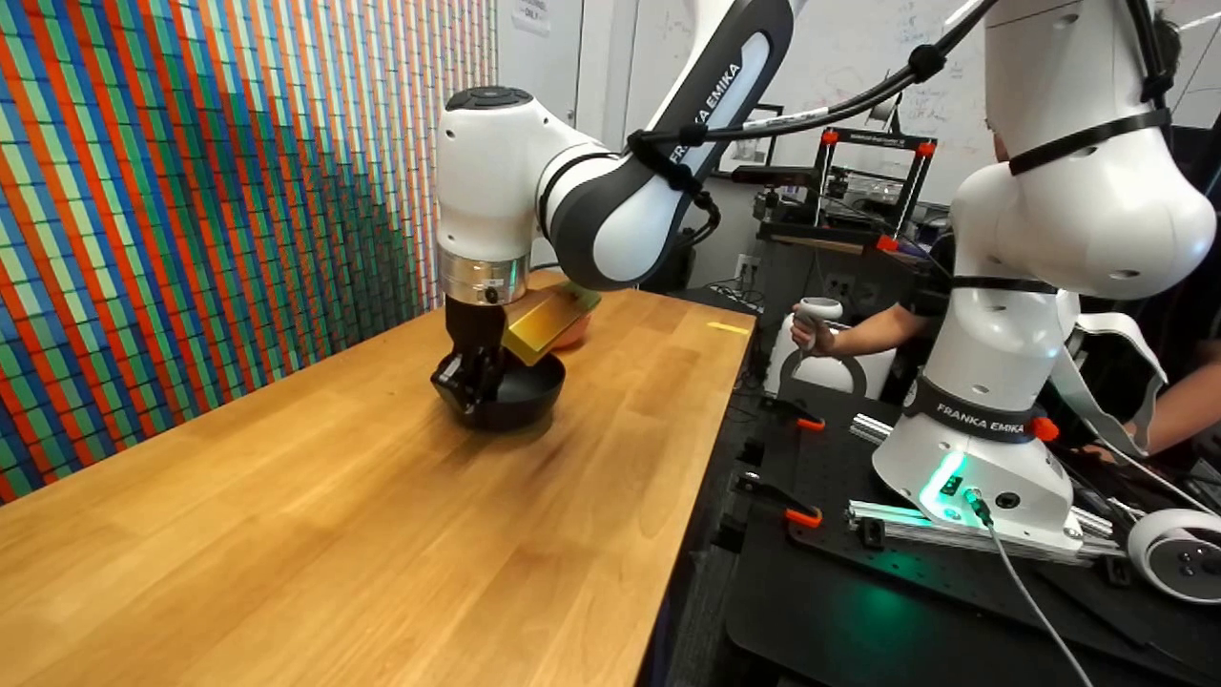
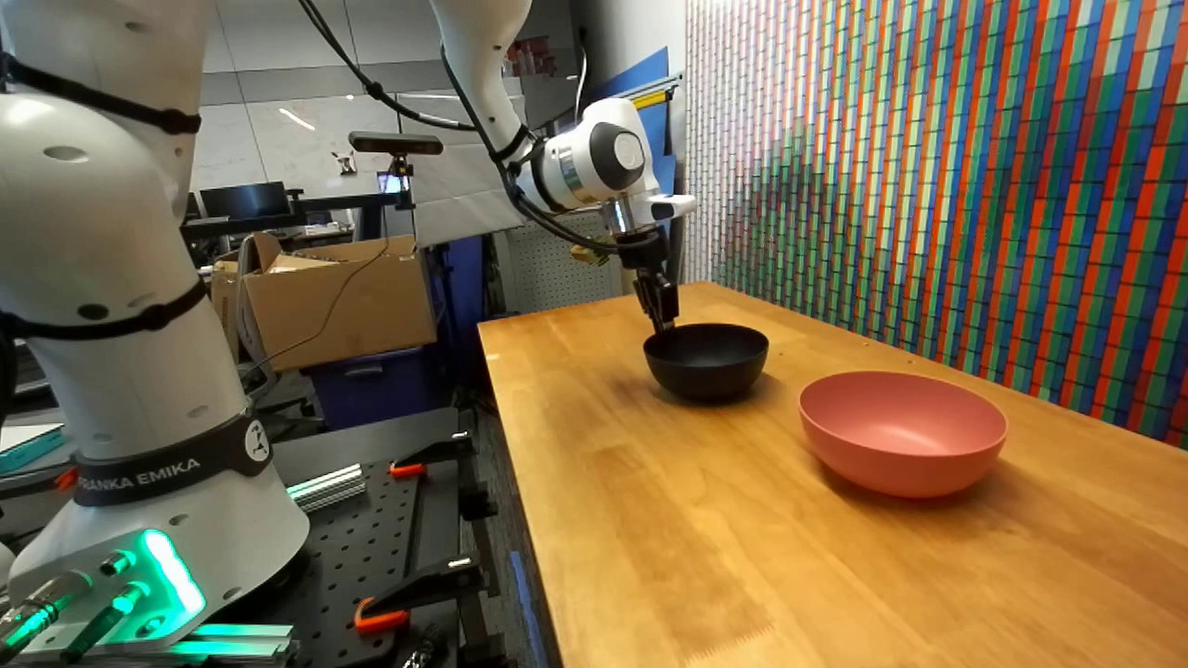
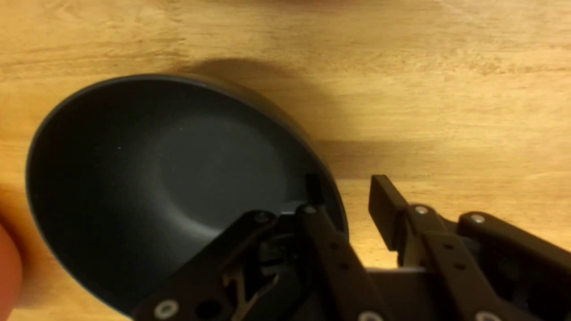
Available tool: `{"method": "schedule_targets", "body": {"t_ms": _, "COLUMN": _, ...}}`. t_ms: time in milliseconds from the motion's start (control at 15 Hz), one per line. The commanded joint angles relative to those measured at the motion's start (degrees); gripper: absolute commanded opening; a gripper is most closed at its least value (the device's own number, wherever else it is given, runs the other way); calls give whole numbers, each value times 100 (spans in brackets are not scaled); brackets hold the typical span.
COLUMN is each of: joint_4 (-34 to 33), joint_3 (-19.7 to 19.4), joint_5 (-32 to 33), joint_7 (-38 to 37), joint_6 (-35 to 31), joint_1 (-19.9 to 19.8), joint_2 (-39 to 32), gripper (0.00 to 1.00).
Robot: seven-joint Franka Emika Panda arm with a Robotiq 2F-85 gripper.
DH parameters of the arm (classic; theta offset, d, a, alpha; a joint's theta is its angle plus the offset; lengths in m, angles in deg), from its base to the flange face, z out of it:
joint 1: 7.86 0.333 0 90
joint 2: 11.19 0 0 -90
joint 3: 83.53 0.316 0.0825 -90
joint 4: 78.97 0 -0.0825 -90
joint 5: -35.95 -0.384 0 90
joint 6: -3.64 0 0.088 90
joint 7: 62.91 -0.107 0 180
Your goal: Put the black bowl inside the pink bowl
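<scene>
The black bowl [image 2: 705,364] stands upright on the wooden table and also shows in an exterior view [image 1: 527,393]. The pink bowl [image 2: 902,443] stands apart from it on the table; in an exterior view it is mostly hidden behind a gold-coloured wrist part [image 1: 574,334]. In the wrist view the black bowl [image 3: 214,165] fills the left half, with the pink bowl [image 3: 8,272] at the left edge. My gripper [image 3: 347,189] is open across the black bowl's rim: one finger is inside the bowl, the other outside, with a gap to the rim. It also shows in both exterior views [image 1: 472,382] [image 2: 661,315].
The wooden table [image 1: 382,534] carries both bowls. A wall of coloured tiles [image 2: 928,186] runs along its far side. The robot's base [image 1: 983,477] stands on a black bench beside the table. A cardboard box [image 2: 339,292] is beyond the table's end.
</scene>
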Motion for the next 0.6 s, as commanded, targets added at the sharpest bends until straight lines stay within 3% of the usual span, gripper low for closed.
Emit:
{"method": "schedule_targets", "body": {"t_ms": 0, "joint_4": -138, "joint_3": -158, "joint_5": -202, "joint_7": 105, "joint_6": 161, "joint_1": 190, "joint_2": -74, "gripper": 4}}
{"method": "schedule_targets", "body": {"t_ms": 67, "joint_4": -137, "joint_3": -170, "joint_5": -212, "joint_7": 114, "joint_6": 174, "joint_1": 194, "joint_2": -79, "gripper": 0}}
{"method": "schedule_targets", "body": {"t_ms": 533, "joint_4": -217, "joint_3": -264, "joint_5": -297, "joint_7": 173, "joint_6": 388, "joint_1": 111, "joint_2": -74, "gripper": 1}}
